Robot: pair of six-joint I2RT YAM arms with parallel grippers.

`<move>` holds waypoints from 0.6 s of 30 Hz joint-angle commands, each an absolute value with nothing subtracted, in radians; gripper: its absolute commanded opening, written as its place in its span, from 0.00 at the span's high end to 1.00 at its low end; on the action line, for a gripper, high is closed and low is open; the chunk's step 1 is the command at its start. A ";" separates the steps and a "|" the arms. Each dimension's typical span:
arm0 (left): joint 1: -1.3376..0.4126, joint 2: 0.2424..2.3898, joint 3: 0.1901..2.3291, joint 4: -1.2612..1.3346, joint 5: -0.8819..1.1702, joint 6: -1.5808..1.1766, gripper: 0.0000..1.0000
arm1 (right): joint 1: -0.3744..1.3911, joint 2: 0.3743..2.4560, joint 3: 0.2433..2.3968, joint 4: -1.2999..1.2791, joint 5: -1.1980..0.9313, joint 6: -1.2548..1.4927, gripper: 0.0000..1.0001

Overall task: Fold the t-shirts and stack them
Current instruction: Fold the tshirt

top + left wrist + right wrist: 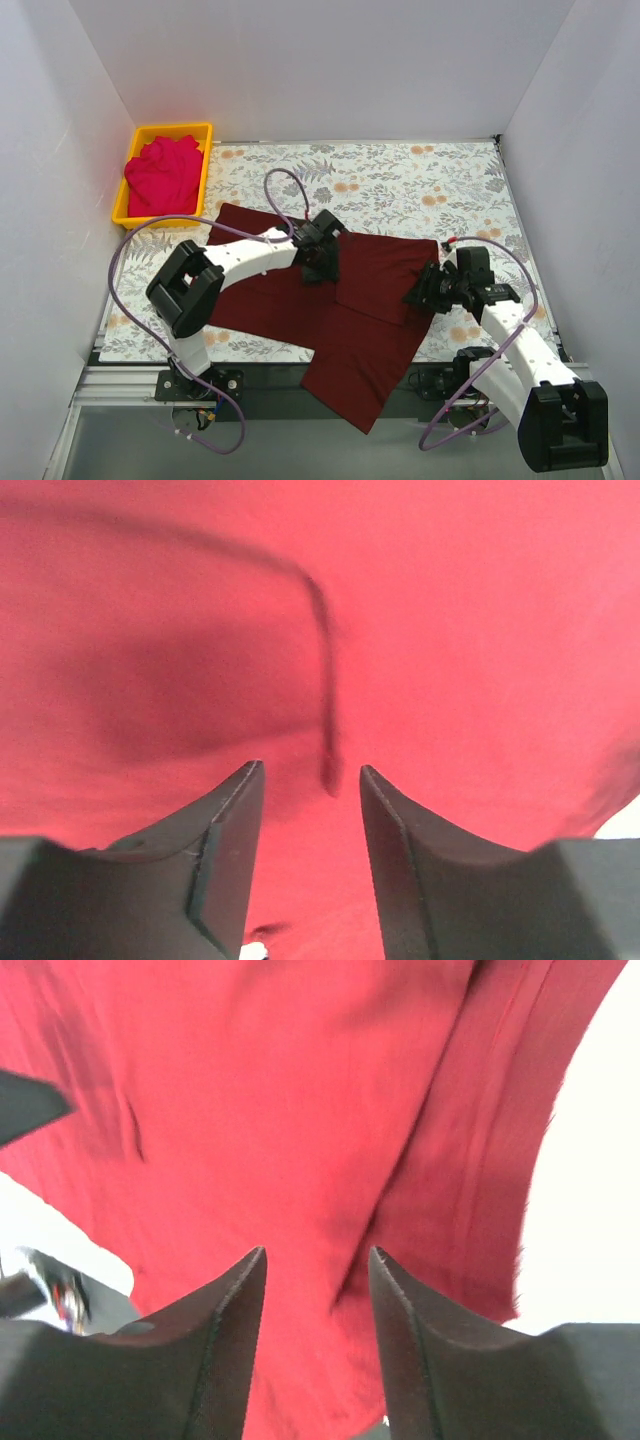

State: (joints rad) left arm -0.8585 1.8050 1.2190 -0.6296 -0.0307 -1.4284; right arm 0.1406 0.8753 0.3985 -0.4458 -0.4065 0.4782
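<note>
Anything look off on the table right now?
Yes: the maroon t-shirt lies askew, with one corner drooping over the near edge of the table. The pinkish-red shirt sits crumpled in the yellow bin.

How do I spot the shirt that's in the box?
Find the flowery tablecloth, then the yellow plastic bin at its far left corner. The bright pinkish-red cotton t-shirt lies bunched up inside it. The other one, a dark maroon t-shirt, is spread out on the cloth, outside the bin.
</note>
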 commanded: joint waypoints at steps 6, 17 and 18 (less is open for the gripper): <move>-0.472 1.673 1.281 -0.609 -0.015 -1.293 0.56 | 0.052 0.995 0.563 -0.207 -0.224 0.462 0.46; -0.161 1.818 1.370 -0.502 -0.098 -1.259 0.56 | -0.182 1.189 0.549 0.116 -0.323 0.471 0.47; -0.153 1.850 1.377 -0.500 -0.101 -1.250 0.56 | -0.201 1.206 0.554 0.142 -0.336 0.465 0.47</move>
State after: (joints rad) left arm -0.1711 1.8130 1.3346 -0.5362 -0.0757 -1.2785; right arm -0.1635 1.1728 0.5335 -0.0025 -0.2787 0.4683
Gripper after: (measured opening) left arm 0.439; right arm 0.534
